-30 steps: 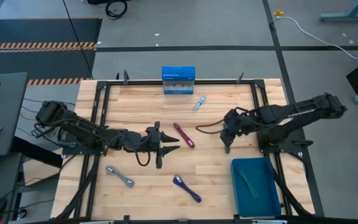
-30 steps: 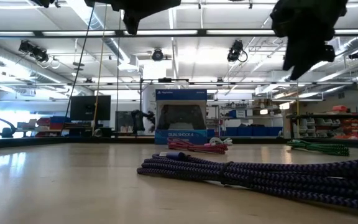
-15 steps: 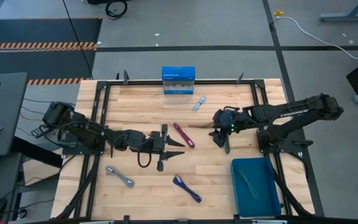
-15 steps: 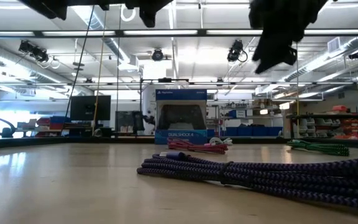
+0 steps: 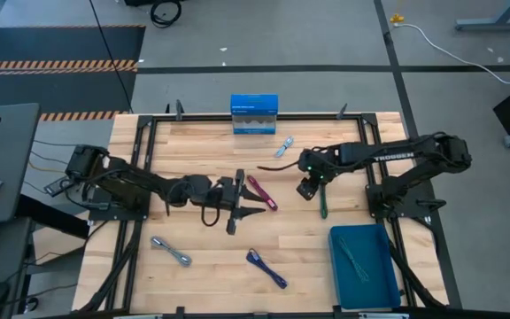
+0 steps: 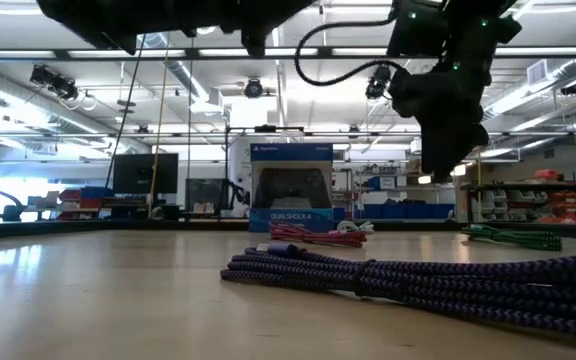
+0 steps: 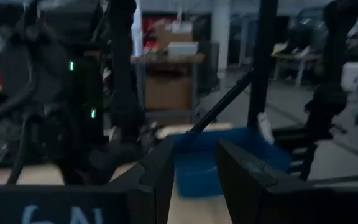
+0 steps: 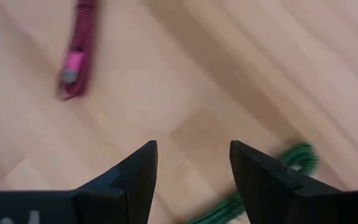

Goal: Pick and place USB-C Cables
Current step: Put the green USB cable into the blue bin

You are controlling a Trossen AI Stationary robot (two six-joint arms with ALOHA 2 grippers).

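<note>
Maroon cable lies mid-table, between both grippers.

Your right gripper hovers spread and empty, the dark green cable just beside it; the left gripper (also parted, empty) crowds the maroon one, so you risk colliding arms.

Left gripper: fingers spread, arm extended mid-table. Right gripper: fingers apart, pointing down, arm reaching inward.
</note>
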